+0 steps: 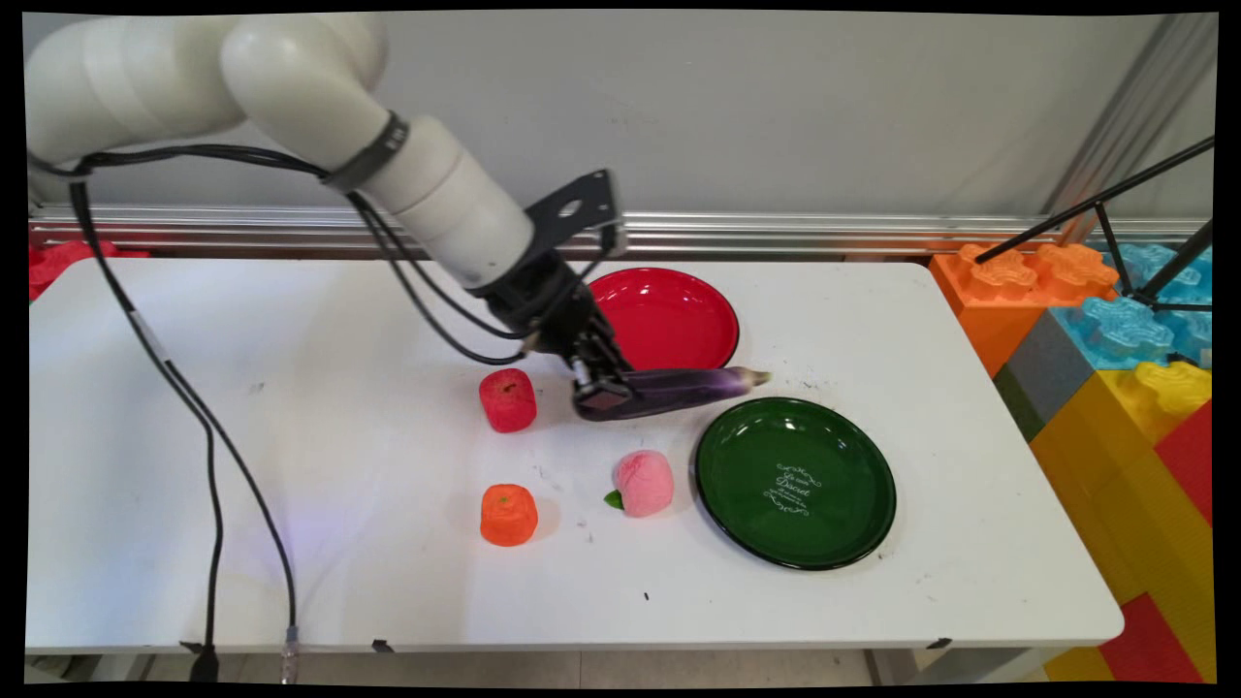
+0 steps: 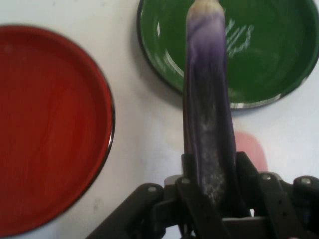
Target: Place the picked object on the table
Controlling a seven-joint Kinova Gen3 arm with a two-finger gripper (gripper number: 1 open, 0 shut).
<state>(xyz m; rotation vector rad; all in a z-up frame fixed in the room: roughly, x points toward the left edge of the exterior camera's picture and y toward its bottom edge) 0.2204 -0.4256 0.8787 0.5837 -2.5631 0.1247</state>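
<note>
Eggplant clamped in pincer

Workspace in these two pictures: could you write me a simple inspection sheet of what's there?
Surface: white table, a few small dark specks.
Things: purple eggplant held at one end, stretching toward the green plate; red plate behind it.
Clutter: red toy fruit, orange toy fruit and pink peach with a leaf, apart from each other on the table.
Gripper: black gripper closed around the eggplant's end, low over the table.
Cables: black cables hang from the arm over the table's near edge.
Surroundings: big coloured blocks and a black tripod at right; grey wall behind.
</note>
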